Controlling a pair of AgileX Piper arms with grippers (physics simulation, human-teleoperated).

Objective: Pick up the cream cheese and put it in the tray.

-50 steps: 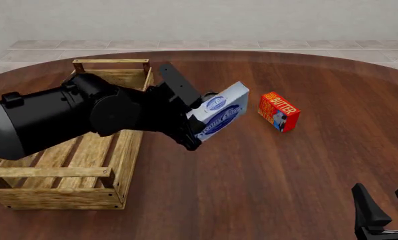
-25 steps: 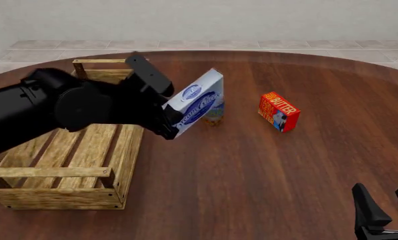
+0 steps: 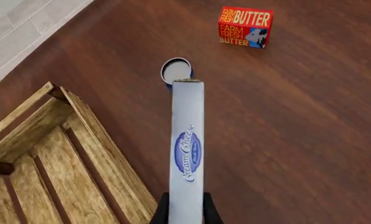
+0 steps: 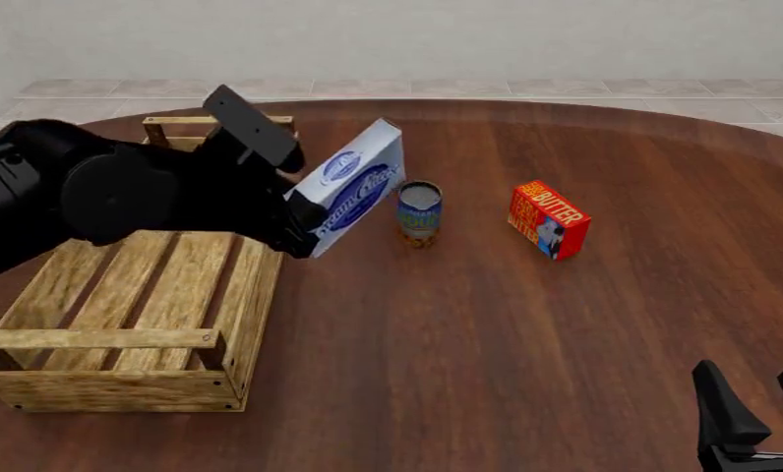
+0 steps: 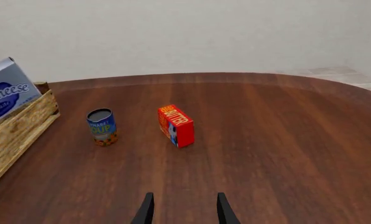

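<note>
Your left arm (image 4: 116, 197) is glossy black, thick and rounded, ending in a flat black slab. Your right gripper (image 4: 756, 408) shows two black, tapered fingers.

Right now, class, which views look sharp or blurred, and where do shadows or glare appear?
Front view: evenly lit, sharp, soft sheen on the table. Left wrist view: crisp lettering on the cream cheese. Right wrist view: sharp, faint shadow beside the butter box.
</note>
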